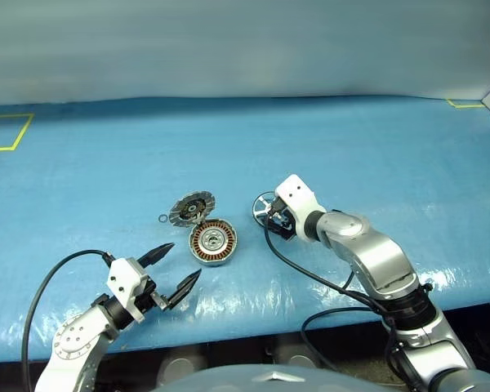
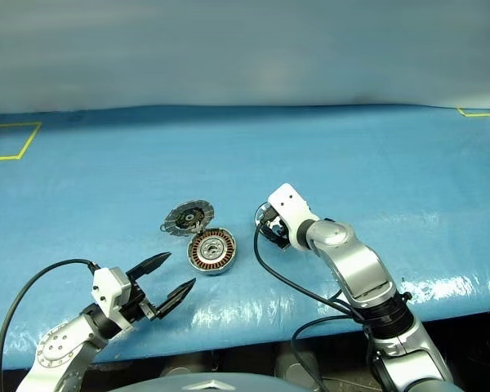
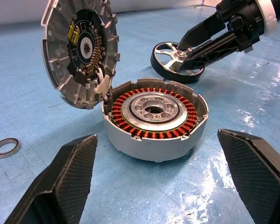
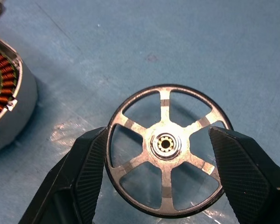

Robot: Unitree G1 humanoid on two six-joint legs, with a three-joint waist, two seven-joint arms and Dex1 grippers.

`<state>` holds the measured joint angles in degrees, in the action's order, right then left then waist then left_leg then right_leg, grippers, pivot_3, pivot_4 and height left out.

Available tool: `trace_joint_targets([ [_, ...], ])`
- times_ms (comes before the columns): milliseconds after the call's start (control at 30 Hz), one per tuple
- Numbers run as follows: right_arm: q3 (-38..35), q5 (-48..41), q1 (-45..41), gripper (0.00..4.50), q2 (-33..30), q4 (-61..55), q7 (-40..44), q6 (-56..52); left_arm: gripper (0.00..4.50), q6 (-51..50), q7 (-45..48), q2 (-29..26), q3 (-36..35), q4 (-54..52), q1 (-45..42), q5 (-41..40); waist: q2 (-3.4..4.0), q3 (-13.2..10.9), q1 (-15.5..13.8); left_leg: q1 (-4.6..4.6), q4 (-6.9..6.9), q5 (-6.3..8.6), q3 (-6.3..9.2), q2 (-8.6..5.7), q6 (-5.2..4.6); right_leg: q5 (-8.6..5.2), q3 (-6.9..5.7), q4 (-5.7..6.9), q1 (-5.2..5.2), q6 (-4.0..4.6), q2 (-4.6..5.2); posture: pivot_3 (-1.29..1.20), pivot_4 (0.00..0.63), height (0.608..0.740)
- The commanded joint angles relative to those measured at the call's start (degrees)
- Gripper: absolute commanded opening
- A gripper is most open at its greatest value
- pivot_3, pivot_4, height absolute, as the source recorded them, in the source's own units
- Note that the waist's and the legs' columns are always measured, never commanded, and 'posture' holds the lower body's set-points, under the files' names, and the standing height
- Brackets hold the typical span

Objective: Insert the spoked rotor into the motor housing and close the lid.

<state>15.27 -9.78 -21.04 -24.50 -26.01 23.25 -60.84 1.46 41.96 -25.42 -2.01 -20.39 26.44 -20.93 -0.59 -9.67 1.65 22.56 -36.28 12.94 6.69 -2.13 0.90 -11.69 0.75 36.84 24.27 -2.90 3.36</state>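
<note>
Blue worktop (image 1: 376, 155): a glossy, wrinkled plastic sheet fills the middle of the frame, with yellow tape marks at the upper corners.
Housing (image 1: 212, 242): a short grey metal cup at centre, its copper winding ring and bright bearing bare to view.
Lid (image 1: 191, 209): hinged open and propped just behind the housing, its segmented silver rim and dark centre facing out.
Rotor (image 4: 167, 148): a thin six-spoked silver wheel with a dark rim, lying flat on the worktop right of the housing, apart from it.
Ring (image 3: 6, 147): a small loose metal ring left of the lid.
Right gripper (image 4: 156, 175): jaws spread on either side of the rotor's rim, nothing gripped now.
Left gripper (image 1: 169, 270): wide open and empty at lower left, pointed at the housing.
Step in hand: letting go of the rotor, by the look of it.
Doing it well: open the jaws clear of the rim, then draw away without nudging it.
Risk: a thin rim on slick plastic may skid or tip.
</note>
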Motion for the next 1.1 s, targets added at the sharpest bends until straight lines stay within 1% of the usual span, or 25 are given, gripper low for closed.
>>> trace_joint_targets([
  [33,-3.89,-2.01,-1.27,3.68,0.75,-6.59,-0.14,-1.08,4.50,-1.04,0.60,-1.05,-2.52,-1.74,0.72,-2.53,0.00,0.00,-0.02,-0.01,0.00,0.00,-0.01,0.00,0.00,0.00,0.00,-0.01,0.00,0.00,0.00,0.00,0.150,0.740],
  [133,-6.29,-4.31,-1.40,3.68,2.03,-9.86,0.19,-1.48,4.50,-5.09,0.23,-2.12,-4.35,-2.96,2.20,-5.21,0.00,0.00,0.08,0.00,0.01,0.00,0.00,0.04,0.00,0.00,0.00,-0.01,0.01,0.00,-0.01,0.00,0.150,0.740],
  [233,-5.61,-4.71,-0.94,3.68,1.47,-11.52,0.61,0.04,4.50,-7.75,0.54,-3.96,-5.97,-4.14,4.31,-6.10,0.00,0.00,0.17,0.00,0.01,0.00,0.01,0.26,0.00,-0.01,-0.01,0.00,0.01,0.01,-0.02,0.00,0.150,0.740],
  [300,-4.82,-4.55,0.43,3.68,1.46,-11.84,1.21,4.10,4.50,-8.57,-1.12,-4.00,-7.73,-4.09,4.75,-5.76,0.00,0.00,0.26,0.00,0.01,0.00,-0.01,0.26,0.00,-0.01,0.00,-0.01,0.01,0.01,-0.01,0.00,0.150,0.740],
  [367,-2.32,-2.26,2.62,3.68,0.05,-11.55,1.88,10.68,4.50,-10.78,-4.28,-3.80,-9.18,-3.98,4.18,-4.81,0.00,0.00,0.04,0.00,0.01,0.00,0.00,0.27,0.00,-0.01,-0.01,-0.01,0.01,0.01,-0.01,0.00,0.150,0.740],
  [433,-1.44,-2.65,5.50,3.68,1.07,-10.68,2.58,15.60,4.50,-13.66,-8.51,-3.22,-10.73,-3.09,2.22,-4.08,-0.02,0.01,-0.05,0.00,0.01,0.00,0.00,0.26,0.00,-0.01,-0.02,-0.01,0.00,0.01,0.00,0.00,0.150,0.740],
  [500,-0.96,-2.05,8.15,3.68,2.35,-9.01,2.29,21.18,4.50,-13.81,-11.46,-3.11,-11.54,-1.85,-0.16,-1.81,-0.04,0.02,-0.07,-0.01,0.00,0.00,0.01,0.28,0.00,-0.01,-0.02,0.00,-0.01,0.00,-0.02,0.00,0.150,0.740],
  [667,0.56,-1.51,13.30,3.68,3.45,-5.81,3.42,28.10,4.50,-14.07,-13.04,-3.72,-10.73,1.02,-6.44,1.33,-0.06,0.04,-0.09,-0.04,-0.06,-0.02,-0.01,0.25,0.03,0.03,0.00,0.01,-0.07,-0.05,-0.05,0.00,0.150,0.740],
  [833,2.31,0.35,15.93,3.68,3.25,-4.24,3.12,30.25,4.50,-15.75,-12.46,-4.39,-9.52,5.69,-13.02,2.87,-0.07,0.04,-0.07,-0.05,-0.10,-0.02,-0.01,0.16,0.03,0.08,0.00,0.01,-0.07,-0.04,-0.10,0.00,0.150,0.740],
  [933,2.43,0.28,16.26,3.68,4.09,-4.05,2.83,29.90,4.50,-18.21,-11.30,-4.45,-8.48,8.93,-17.92,1.99,-0.07,0.05,-0.12,-0.05,-0.13,-0.03,0.00,0.14,0.05,0.10,0.00,0.04,-0.07,-0.02,-0.14,0.00,0.150,0.740],
  [1100,2.69,0.77,16.28,3.68,4.85,-3.87,2.73,29.79,4.50,-19.46,-7.40,-5.61,-4.61,14.57,-23.70,3.72,-0.08,0.05,-0.06,-0.05,-0.23,-0.03,0.00,0.11,0.05,0.18,0.01,0.03,-0.11,-0.10,-0.18,0.00,0.150,0.740],
])
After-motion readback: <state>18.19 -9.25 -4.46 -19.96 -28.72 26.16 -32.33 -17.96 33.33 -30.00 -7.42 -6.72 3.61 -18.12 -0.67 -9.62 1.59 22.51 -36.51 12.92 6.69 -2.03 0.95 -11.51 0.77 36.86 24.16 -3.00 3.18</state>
